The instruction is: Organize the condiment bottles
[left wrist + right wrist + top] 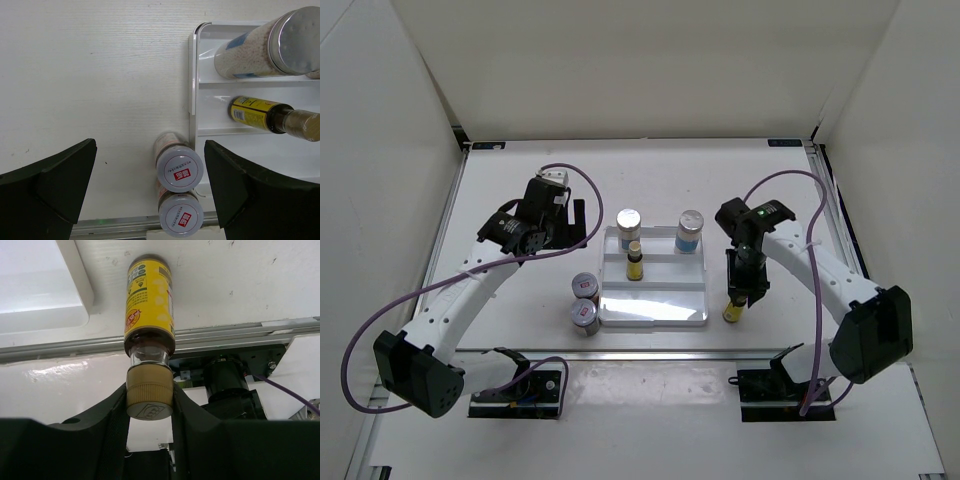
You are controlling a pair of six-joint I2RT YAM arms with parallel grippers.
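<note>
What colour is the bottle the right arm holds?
Yellow bottle, tan cap; right wrist view.

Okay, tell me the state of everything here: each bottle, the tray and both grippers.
tray: holds three bottles.
left gripper: open, holding nothing.
right gripper: shut on held yellow bottle, at its cap.
held yellow bottle: upright, right of the tray.
other yellow bottle: upright, middle compartment.
tall bottles: both upright, back compartment.
short jars: both upright, lidded, left of the tray.
</note>
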